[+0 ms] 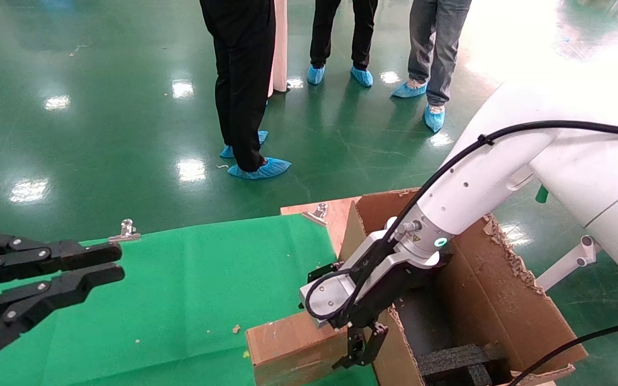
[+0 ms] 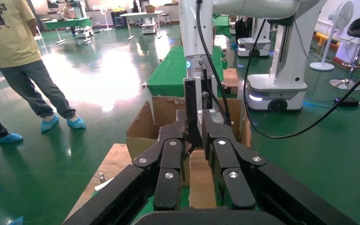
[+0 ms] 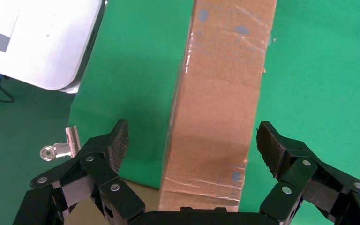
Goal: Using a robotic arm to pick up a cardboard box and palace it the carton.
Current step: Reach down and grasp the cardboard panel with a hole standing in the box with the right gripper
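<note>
Green cloth covers the counter [image 1: 180,289], and the cardboard box [image 1: 293,348] lies flat on it at its near edge, one end just beside the outer wall of the carton [image 1: 497,289]. In the right wrist view the box [image 3: 220,108] runs lengthwise straight out from between the two fingers [image 3: 115,143], which stand spread wide on either side of it with a gap on each side, touching nothing; clear tape shows along its top. The right end effector [image 1: 360,351] hangs over the end of the box nearest the carton, pointing down, at the tip of the robotic arm [image 1: 480,177] that reaches in over the carton's torn flaps. Black foam [image 1: 456,362] sits inside the carton, just beyond the end effector's far side. A metal clip [image 3: 61,147] grips the cloth edge beside one finger. Well apart from the box, the left end effector [image 1: 118,262] hovers over the cloth with its fingers nearly together and nothing between them. Several people [image 1: 244,80] in blue shoe covers stand on the shiny green floor [image 1: 100,118] beyond the counter.
</note>
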